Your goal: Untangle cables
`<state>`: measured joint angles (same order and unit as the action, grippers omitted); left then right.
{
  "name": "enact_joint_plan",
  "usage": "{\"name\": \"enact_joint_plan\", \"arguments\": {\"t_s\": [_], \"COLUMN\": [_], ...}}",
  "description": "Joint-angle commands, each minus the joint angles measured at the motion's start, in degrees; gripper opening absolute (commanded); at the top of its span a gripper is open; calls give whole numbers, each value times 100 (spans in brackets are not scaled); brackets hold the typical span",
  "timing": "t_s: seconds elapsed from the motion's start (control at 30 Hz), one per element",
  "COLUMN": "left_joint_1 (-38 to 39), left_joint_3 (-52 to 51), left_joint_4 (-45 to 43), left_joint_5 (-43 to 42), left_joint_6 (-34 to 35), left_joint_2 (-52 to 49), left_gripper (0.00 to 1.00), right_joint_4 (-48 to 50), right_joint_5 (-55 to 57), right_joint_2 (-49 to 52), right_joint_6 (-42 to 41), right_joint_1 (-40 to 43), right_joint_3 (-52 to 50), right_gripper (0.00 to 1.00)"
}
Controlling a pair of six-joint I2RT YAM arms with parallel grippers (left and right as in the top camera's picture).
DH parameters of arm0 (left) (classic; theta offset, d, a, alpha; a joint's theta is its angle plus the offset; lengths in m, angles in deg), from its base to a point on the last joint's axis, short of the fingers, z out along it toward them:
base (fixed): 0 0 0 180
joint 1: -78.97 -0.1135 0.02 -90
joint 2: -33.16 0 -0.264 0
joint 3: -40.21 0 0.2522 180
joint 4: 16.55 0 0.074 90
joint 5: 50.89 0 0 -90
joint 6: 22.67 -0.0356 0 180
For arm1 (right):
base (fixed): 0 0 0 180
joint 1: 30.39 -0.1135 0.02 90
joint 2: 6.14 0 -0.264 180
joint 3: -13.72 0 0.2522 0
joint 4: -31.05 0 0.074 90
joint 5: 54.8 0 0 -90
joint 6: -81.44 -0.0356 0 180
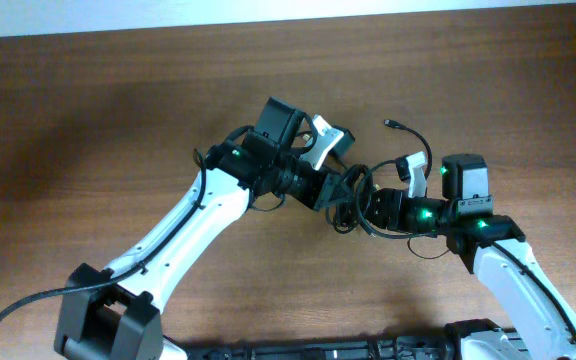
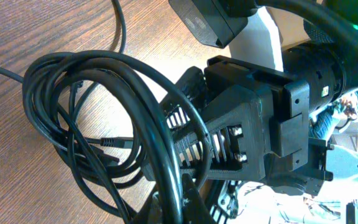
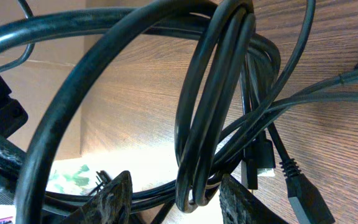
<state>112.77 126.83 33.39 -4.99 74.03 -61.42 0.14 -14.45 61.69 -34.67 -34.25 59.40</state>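
Observation:
The black cables (image 1: 356, 200) lie in a tangled bundle at the table's middle, between both arms. One loose end with a small plug (image 1: 390, 124) arcs off to the back right. My left gripper (image 1: 336, 188) is shut on a cable strand; in the left wrist view its fingers (image 2: 182, 202) pinch a thick strand, with the coils (image 2: 61, 106) spread to the left. My right gripper (image 1: 375, 207) is open. In the right wrist view its fingers (image 3: 176, 190) stand wide apart, and a folded loop of cable (image 3: 210, 106) hangs between them without being gripped. Plugs (image 3: 263, 155) hang at the right.
The brown wooden table (image 1: 88, 120) runs out to the left and back, with its back edge at the top of the overhead view. The right gripper's black body (image 2: 247, 124) sits just to the right of the left gripper, very close.

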Motion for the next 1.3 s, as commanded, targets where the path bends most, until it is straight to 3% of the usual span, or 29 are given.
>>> {"name": "enact_joint_plan", "arguments": {"t_s": [0.0, 0.1, 0.17, 0.23, 0.33, 0.47, 0.63, 0.67, 0.7, 0.73, 0.97, 1.13, 1.27], "left_joint_1": [35, 35, 50, 162, 254, 439, 616, 616, 616, 616, 669, 748, 835], "left_joint_3": [92, 92, 92, 92, 92, 90, 90, 90, 90, 90, 20, -33, -157], "left_joint_4": [-17, -17, -20, -26, -20, -15, 186, 251, 299, 358, 721, 658, 463], "left_joint_5": [-190, -612, -610, -608, -398, 409, 901, 1102, 1259, 1362, 1325, 1001, 1532], "left_joint_6": [15, 13, 13, 13, 11, 11, 11, 9, 9, 7, 11, 7, -15], "left_joint_2": [118, 118, 118, 118, 118, 70, -175, -175, -175, -175, -186, -208, -376], "left_gripper": [0, 0, 0, 0, 2, 13, 14, 17, 36, 43, 46, 68, 75], "right_joint_4": [17, 0, 0, 2, 4, 7, 157, 157, 173, 184, 216, 236, 509], "right_joint_5": [216, 1189, 1661, 1958, 1908, 1670, 1849, 1895, 1891, 1891, 2022, 2098, 2028], "right_joint_2": [4, 11, 52, 221, 651, 883, 881, 881, 881, 883, 883, 883, 883], "right_joint_6": [76, 52, 7, -350, -485, -483, -481, -472, -457, -459, -466, -809, -1307], "right_joint_1": [-33, -33, -33, -33, -33, -33, -26, -26, -26, -26, -24, -17, 249], "right_joint_3": [33, 28, 24, 24, 24, 24, 24, 24, 24, 24, 24, 24, 28], "right_gripper": [45, 44, 29, 25, 4, 4, 4, 4, 4, 4, 4, 4, 4]}}
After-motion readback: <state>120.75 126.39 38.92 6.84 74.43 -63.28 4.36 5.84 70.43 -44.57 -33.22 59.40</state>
